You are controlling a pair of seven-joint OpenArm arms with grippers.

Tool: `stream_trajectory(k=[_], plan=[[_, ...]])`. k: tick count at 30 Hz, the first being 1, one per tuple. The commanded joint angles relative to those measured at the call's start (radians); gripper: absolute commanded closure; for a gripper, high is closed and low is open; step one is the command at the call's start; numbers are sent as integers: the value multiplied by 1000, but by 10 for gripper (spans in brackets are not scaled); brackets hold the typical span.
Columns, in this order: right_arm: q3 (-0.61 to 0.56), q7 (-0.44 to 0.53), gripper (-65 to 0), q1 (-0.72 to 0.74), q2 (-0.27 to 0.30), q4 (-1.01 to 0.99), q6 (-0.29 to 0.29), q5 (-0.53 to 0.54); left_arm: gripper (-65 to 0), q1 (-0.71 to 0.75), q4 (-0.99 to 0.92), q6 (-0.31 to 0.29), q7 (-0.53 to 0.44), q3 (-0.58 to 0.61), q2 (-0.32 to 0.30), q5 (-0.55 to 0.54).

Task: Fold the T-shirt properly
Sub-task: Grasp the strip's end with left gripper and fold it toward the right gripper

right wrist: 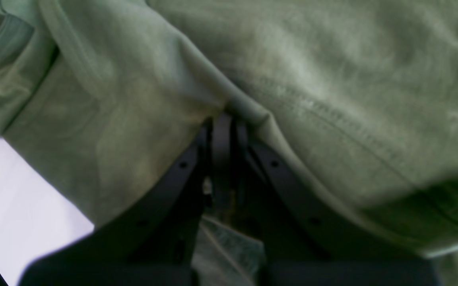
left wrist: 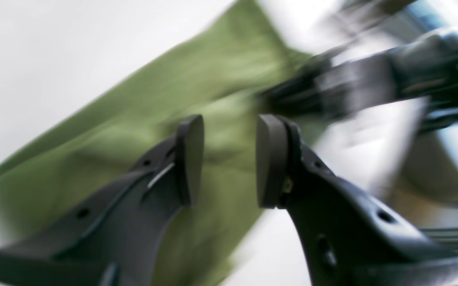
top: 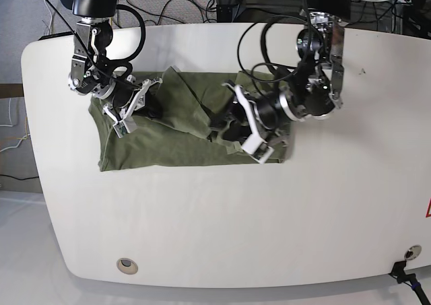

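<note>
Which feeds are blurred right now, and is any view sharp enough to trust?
Left wrist view: heavy motion streaks smear the T-shirt and background; only the left gripper is crisp. Right wrist view: dim, soft close-up of fabric around the right gripper. Base view: sharp except for the moving left arm, evenly lit.

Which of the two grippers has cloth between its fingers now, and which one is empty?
The right gripper is shut on a fold of the T-shirt. The left gripper is open, with an empty gap between its pads, above the shirt.
</note>
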Motion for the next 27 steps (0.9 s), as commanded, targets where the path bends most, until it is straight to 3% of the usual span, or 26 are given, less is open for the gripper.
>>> stream_trajectory(k=[1,4,9,22,27], plan=[[-4,-84,0,-11,6,-7,-9,-72,-205,-23,17,1,-18,-25,-50,68],[-4,-84,0,-11,5,-7,-9,-72,-201,-21,17,2,-20,-30,-118,140],[-4,-84,0,-11,5,-7,-9,-72,-80,-20,-29,4,-20,-32,-128,263],[-4,-84,0,-12,-14,-7,-9,-72,-80,-61,-271,4,-53,-22,36,518],[-4,-84,0,-12,-14,-7,-9,-72,-80,-115,-317,2,-63,-22,97,524]])
